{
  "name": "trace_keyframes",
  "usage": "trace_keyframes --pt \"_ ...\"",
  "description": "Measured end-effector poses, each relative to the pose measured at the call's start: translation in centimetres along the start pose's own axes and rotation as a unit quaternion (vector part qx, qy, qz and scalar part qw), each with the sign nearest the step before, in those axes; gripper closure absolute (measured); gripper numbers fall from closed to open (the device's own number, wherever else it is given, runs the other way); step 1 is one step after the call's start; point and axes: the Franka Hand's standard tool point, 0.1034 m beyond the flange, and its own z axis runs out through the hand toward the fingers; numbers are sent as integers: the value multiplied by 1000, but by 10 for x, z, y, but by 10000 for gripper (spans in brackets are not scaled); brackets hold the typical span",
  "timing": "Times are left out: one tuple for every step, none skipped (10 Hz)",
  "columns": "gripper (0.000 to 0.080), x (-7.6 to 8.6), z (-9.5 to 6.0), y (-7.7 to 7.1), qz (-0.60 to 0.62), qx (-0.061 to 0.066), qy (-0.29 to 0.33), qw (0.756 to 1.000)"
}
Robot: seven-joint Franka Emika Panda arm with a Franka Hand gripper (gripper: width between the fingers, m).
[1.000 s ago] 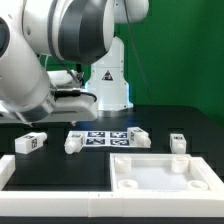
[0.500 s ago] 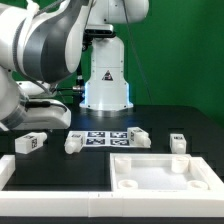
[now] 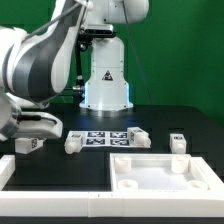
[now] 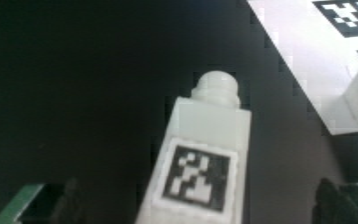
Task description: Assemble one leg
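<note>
White matte plastic forms the leg (image 4: 201, 160): a stubby rectangular block with a rounded peg at one end and a black-and-white square tag on its upper face. It lies flat on the black worktop (image 3: 160, 122), at the exterior view's left. Within the last second the arm has moved across and slightly down to this leg. The claw (image 4: 194, 208) now hangs over it, open, its dark fingers (image 4: 39, 205) on either side of the block and clear of it. Judged stage: pre-grasp, closing not yet done. Three like blocks (image 3: 75, 142), the marker board (image 3: 105, 137) and the smooth white panel (image 3: 165, 172) lie undisturbed.
</note>
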Motion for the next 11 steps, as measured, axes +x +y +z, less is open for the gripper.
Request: trace_keyframes --pt "151 3 4 -2 -2 -2 1 1000" --pt "151 4 4 -5 -4 -2 1 1000" --pt "151 4 4 -5 -5 -2 1 1000" --pt "253 4 4 -5 -5 -2 1 1000" --pt "389 4 4 -5 -5 -2 1 1000" --pt "389 4 4 -5 -5 -2 1 1000" --pt "515 4 4 -5 -5 -3 1 1000" --pt "515 4 4 -5 -5 -3 1 1000" --pt "515 4 4 -5 -5 -3 1 1000" --pt "515 4 3 -7 -7 -4 1 1000" --pt "515 -1 -9 -21 -23 -9 6 1000"
